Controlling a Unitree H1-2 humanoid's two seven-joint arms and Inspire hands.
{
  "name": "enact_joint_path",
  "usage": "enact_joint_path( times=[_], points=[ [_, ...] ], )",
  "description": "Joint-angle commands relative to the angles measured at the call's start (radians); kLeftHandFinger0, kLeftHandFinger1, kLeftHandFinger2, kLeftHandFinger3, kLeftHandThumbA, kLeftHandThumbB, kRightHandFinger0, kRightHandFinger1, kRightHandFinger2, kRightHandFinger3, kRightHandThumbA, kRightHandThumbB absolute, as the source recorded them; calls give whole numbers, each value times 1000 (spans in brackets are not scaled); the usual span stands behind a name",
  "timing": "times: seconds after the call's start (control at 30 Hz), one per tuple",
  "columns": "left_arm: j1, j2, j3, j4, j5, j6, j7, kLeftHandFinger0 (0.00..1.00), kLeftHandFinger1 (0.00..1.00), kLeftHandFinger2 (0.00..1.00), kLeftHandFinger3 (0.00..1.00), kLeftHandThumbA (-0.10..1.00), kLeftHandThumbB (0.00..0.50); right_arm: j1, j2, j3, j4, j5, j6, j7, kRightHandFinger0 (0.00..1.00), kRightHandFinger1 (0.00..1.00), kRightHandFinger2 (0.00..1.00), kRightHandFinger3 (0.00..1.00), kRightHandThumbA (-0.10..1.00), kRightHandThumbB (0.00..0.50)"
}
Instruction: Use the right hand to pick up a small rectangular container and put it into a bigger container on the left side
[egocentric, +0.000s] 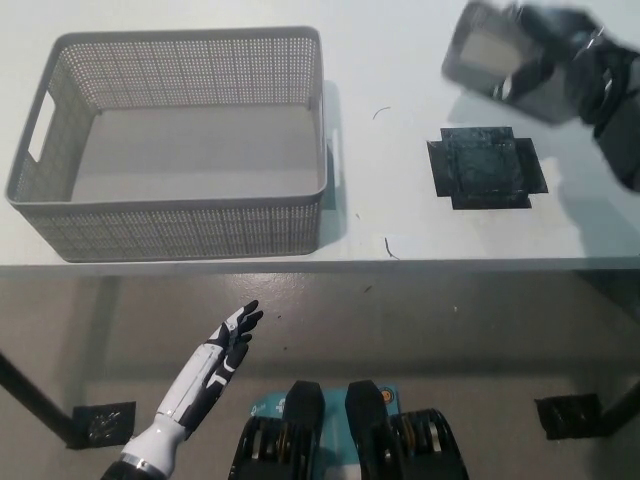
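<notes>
Below the tabletop's (400, 60) front edge, the white left hand (226, 342) rests with fingers spread, holding nothing. On the tabletop's left part stands the big grey basket (170, 225), and toward the right lies a black cross-shaped mark (487, 168). Above the far right corner, the black right hand (560, 70) grips the small grey container (485, 52), lifted clear of the surface and blurred.

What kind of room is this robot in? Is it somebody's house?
Probably not a house. It looks like a lab or test room: a plain white table with a black tape cross marking a spot, another taped mark on the bare floor, and only a big grey basket set out.
</notes>
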Motion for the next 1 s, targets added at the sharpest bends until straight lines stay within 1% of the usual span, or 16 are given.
enact_joint_path(
  times=[0.0,0.1,0.3,0.43,0.47,0.5,0.6,0.67,0.7,0.77,0.8,0.83,0.87,0.9,0.93,0.97],
  points=[
    [-28,18,0,-27,8,-31,-13,1000,1000,1000,1000,1000,271,-239,-100,-71,-123,55,-106,-116,68,471,791,935,-100,142],
    [-30,21,0,-23,9,-32,-14,1000,1000,1000,1000,1000,268,-263,-108,-80,-180,43,-112,-101,25,412,758,921,-100,148],
    [-26,19,-2,-23,4,-33,-16,1000,1000,1000,1000,1000,266,-299,-54,-82,-221,35,-114,-80,0,389,754,903,-100,198],
    [-21,18,-7,-28,12,-34,-15,1000,1000,1000,1000,1000,257,-315,14,-54,-243,8,-72,-58,0,400,795,943,-100,183],
    [-22,18,-8,-29,14,-32,-15,1000,1000,1000,1000,1000,257,-318,34,-46,-242,1,-71,-61,0,396,796,946,-100,179],
    [-21,18,-8,-30,13,-28,-16,1000,1000,1000,1000,1000,259,-328,69,-43,-220,6,-97,-67,0,389,782,930,-100,189],
    [-23,20,-9,-33,11,-17,-19,1000,1000,1000,1000,1000,277,-352,142,-28,-175,1,-95,-83,25,422,811,941,-100,223],
    [-23,20,-9,-37,10,-9,-19,1000,1000,1000,1000,1000,281,-366,192,-24,-146,5,-102,-97,4,426,817,940,-100,222],
    [-23,20,-9,-38,7,-6,-21,1000,1000,1000,1000,1000,281,-372,206,-17,-133,0,-106,-105,13,434,812,925,-100,220],
    [-24,23,-11,-39,-5,-10,-31,1000,1000,1000,1000,1000,268,-387,276,-7,-108,-3,-88,-131,0,383,759,830,-100,218],
    [-25,23,-11,-36,-4,-15,-32,1000,1000,1000,1000,1000,267,-389,287,-10,-101,4,-94,-137,0,364,741,807,-100,224],
    [-23,24,-12,-35,1,-18,-31,1000,1000,1000,1000,1000,266,-395,326,-5,-84,6,-101,-139,0,368,731,775,-100,213],
    [-24,24,-12,-34,-2,-20,-33,1000,1000,1000,1000,1000,265,-395,339,-9,-78,12,-104,-141,0,370,733,778,-100,217],
    [-26,23,-11,-31,-3,-27,-33,1000,1000,1000,1000,1000,256,-396,359,-19,-72,26,-102,-134,0,380,756,823,-100,200],
    [-24,23,-10,-35,-4,-22,-35,1000,1000,1000,1000,1000,258,-395,380,-15,-66,21,-100,-149,0,372,749,810,-100,206],
    [-25,24,-11,-34,-4,-24,-37,1000,1000,1000,1000,1000,258,-394,402,-7,-50,13,-97,-168,0,373,744,760,-100,221]
  ],
)
